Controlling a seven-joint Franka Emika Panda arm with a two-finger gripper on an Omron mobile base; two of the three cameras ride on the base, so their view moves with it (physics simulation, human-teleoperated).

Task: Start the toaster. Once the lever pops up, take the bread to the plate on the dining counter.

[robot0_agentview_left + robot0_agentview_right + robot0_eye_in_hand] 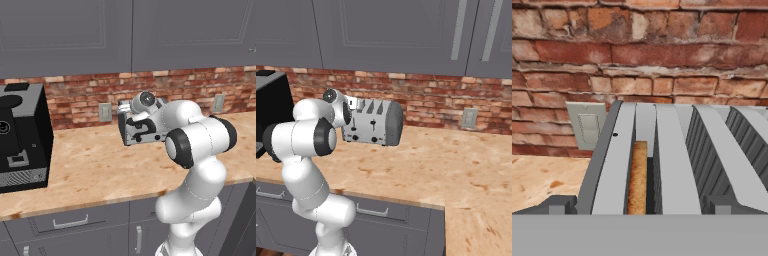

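Observation:
The silver-grey toaster [375,122] stands on the kitchen counter against the brick wall, its two black levers [374,123] and knobs facing forward. In the left base view my arm covers most of the toaster [126,131]. The hand view looks down along the toaster's top [672,165]. The tan bread [638,177] sits upright in the leftmost slot. My gripper [639,206] hovers open just above that slot, one fingertip on each side of it, holding nothing. The plate and the dining counter are out of view.
A big black coffee machine [20,135] stands at the counter's left. The wood-tone kitchen counter [456,165] stretches to the right. Wall outlets [105,112] [470,118] sit in the brick backsplash. Grey cabinets [125,35] hang overhead.

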